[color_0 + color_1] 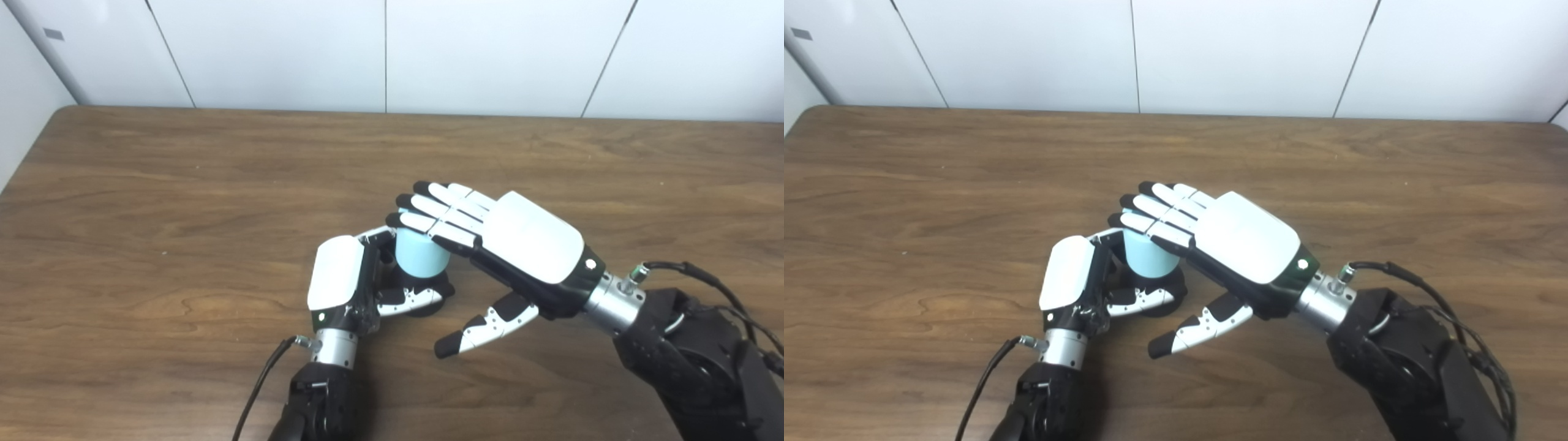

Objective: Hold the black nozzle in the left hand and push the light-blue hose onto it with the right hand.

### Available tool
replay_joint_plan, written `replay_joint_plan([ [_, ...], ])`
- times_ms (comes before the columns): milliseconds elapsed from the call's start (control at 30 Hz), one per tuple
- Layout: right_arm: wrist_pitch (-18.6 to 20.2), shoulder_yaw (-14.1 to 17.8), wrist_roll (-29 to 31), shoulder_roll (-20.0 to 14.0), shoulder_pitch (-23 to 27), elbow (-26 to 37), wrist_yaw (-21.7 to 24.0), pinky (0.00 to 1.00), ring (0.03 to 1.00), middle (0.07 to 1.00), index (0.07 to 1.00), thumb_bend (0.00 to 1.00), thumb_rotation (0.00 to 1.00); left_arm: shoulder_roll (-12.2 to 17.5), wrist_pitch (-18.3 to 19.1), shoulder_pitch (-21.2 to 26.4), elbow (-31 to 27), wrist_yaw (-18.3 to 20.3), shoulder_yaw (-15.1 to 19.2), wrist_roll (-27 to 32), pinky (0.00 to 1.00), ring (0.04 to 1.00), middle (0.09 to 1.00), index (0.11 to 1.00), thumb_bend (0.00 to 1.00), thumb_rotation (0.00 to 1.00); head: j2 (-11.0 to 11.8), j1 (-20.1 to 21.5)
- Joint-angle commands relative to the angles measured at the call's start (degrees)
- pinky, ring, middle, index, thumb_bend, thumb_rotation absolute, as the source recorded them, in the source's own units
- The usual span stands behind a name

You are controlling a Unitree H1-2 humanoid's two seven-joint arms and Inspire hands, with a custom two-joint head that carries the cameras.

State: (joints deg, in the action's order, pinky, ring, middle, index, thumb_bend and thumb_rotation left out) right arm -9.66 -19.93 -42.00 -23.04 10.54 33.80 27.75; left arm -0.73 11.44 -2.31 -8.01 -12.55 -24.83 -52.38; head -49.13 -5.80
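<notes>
Light-blue hose (421, 254) upright on black nozzle (429, 293), apparently; left hand (355, 278) grips nozzle; right hand (490, 229) flat, released, fingers atop hose.

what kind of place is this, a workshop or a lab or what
Probably a robot test room or lab rather than a workshop: a bare wood-grain table against plain white wall panels, with nothing out but the black nozzle and light-blue hose between the left hand and right hand.

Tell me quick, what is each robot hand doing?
Left hand: closed around the black nozzle at the bottom of the blue hose.
Right hand: open, fingers flat on top of the hose, thumb out, gripping nothing.
</notes>
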Motion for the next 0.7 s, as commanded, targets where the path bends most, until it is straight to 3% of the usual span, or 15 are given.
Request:
replay_joint_plan([
  [0,-1.71,-2.65,-2.8,-3.68,-2.88,-3.12,5.24,0.93,0.953,0.922,0.891,0.62,0.92,-2.32,2.34,-3.69,3.8,1.66,-2.32,-0.43,0.5,0.522,0.525,0.472,0.52,0.0,-0.02,0.0],
  [333,-1.26,-5.52,-3.5,-4.65,-3.57,-3.79,5.14,0.93,0.96,0.921,0.883,0.62,0.93,-2.5,3.76,-3.6,3.08,2.77,-2.69,-1.66,0.5,0.545,0.545,0.455,0.51,0.0,-0.24,-0.14],
  [667,0.04,-5.5,-2.26,-4.96,-2.93,-3.76,4.26,0.93,0.964,0.926,0.893,0.61,0.92,-2.68,3.61,-3.52,3.29,2.38,-2.6,-1.81,0.49,0.532,0.536,0.462,0.52,0.0,-0.19,-0.07],
])
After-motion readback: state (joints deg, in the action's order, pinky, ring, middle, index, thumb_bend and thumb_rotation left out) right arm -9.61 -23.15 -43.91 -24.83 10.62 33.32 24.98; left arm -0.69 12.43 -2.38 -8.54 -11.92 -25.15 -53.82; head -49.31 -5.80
